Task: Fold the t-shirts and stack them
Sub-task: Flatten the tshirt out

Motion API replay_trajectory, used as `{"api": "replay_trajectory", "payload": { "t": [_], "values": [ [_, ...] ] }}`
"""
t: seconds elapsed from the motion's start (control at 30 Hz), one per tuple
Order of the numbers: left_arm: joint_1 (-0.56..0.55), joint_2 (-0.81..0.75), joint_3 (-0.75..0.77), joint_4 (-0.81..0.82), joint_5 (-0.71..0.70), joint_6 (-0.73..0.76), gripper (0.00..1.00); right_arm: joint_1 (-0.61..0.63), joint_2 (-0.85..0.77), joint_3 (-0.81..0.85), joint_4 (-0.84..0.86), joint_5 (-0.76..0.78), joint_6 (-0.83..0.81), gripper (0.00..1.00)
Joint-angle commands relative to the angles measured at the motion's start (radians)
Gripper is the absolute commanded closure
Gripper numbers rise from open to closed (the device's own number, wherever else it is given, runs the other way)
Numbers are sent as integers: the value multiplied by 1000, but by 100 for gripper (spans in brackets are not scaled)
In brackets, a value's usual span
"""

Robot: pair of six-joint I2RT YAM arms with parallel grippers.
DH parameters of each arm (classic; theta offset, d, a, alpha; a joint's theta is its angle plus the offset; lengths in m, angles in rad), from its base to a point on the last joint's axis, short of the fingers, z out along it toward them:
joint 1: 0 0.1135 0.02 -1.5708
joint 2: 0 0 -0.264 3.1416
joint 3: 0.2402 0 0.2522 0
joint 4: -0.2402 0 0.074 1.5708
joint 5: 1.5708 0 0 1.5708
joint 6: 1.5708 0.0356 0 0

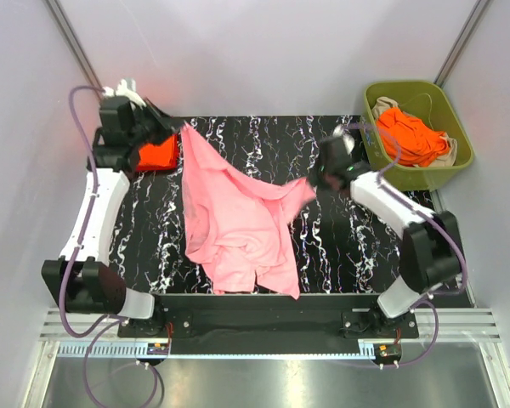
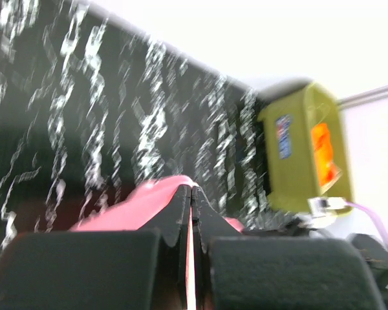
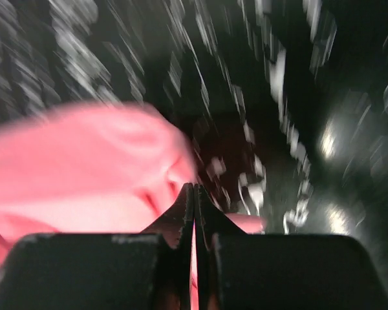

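Left tool [image 2: 193, 194] and right tool [image 3: 194, 190] were pinched shut on the unfolded pink t-shirt [image 1: 238, 221]; one orange-red shirt [image 1: 157, 155] lay far left, more shirts [image 1: 412, 136] in the bin [image 1: 461, 155].

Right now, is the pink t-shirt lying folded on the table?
No, the pink t-shirt is unfolded, drawn out between the left hand and the right hand, both shut on its cloth.

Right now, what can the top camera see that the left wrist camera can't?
Only the top camera shows the whole pink shirt hanging between the left hand and the right hand, plus an orange shirt lying beside the left hand. Only the left wrist camera shows, up close, the left hand pinched shut on pink cloth, and a blue sticker on the green bin. Both show the pink shirt, the bin with orange shirts inside, and the black marbled table.
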Motion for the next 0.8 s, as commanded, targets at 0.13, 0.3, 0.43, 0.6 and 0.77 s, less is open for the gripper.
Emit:
{"api": "replay_trajectory", "payload": {
  "t": [0.13, 0.3, 0.43, 0.6, 0.77],
  "values": [
    [14, 8, 508, -126, -66, -17, 100, -119, -251, 500, -234, 264, -408, 100],
    [17, -66, 498, -176, -72, 9, 100, -120, -323, 532, -291, 192, -461, 100],
    [18, -202, 247, -186, -72, 46, 100, -120, -421, 439, -347, 153, -439, 100],
    [18, -383, -111, -163, -55, 14, 100, -119, -568, 119, -375, -104, -293, 100],
    [18, -587, -491, -133, -37, 22, 100, -117, -627, -251, -363, -167, -121, 100]
  ]
}}
